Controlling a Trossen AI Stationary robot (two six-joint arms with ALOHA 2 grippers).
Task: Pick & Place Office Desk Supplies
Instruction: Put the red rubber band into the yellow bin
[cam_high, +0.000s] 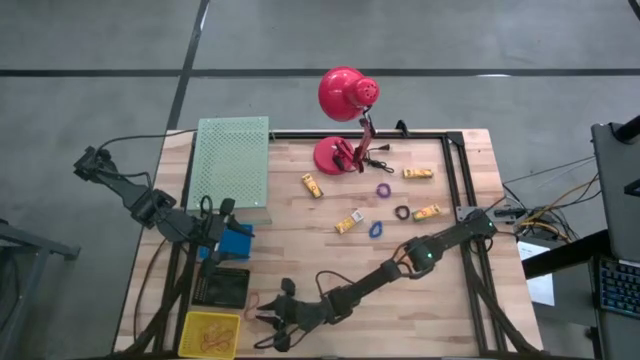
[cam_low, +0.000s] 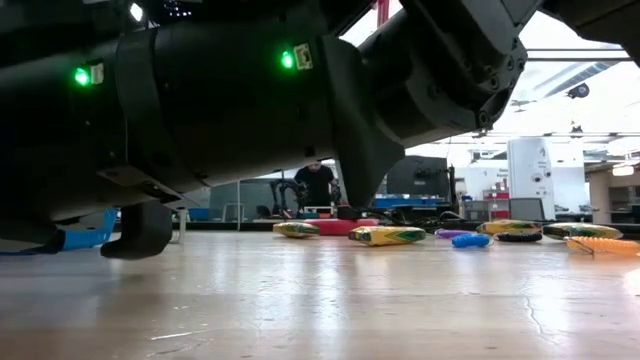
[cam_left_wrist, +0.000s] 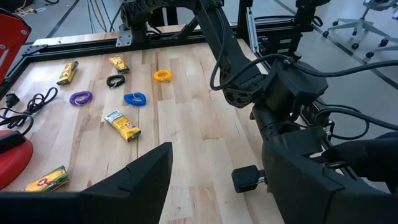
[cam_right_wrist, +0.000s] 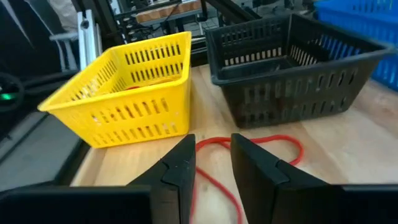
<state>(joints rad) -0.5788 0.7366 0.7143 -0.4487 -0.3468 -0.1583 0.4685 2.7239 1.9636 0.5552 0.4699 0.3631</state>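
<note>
My right gripper (cam_right_wrist: 211, 165) reaches low to the table's near left (cam_high: 264, 322), open by a narrow gap. A thin red rubber band (cam_right_wrist: 256, 144) lies flat on the wood in front of it, and one strand runs back between the fingers. Beyond the band stand a yellow basket (cam_right_wrist: 124, 87) and a black basket (cam_right_wrist: 286, 68). Yellow pieces (cam_high: 349, 222), a purple ring (cam_high: 383, 189), a blue ring (cam_high: 376, 229) and a black ring (cam_high: 402, 212) lie on the table's far right part. My left gripper (cam_left_wrist: 211, 193) waits open above the blue basket (cam_high: 237, 243). My right gripper comes in nearly level, with a finger on each side of a strand of the red rubber band (cam_right_wrist: 214, 177). The band lies slack on the table. I cannot tell whether either finger touches it.
A red desk lamp (cam_high: 345, 95) stands at the far edge, its base (cam_high: 335, 155) and cord on the wood. A green perforated board (cam_high: 232, 160) covers the far left. An orange ring (cam_left_wrist: 162, 75) lies near the frame rail. Bare wood stretches across the table's middle (cam_high: 330, 260).
</note>
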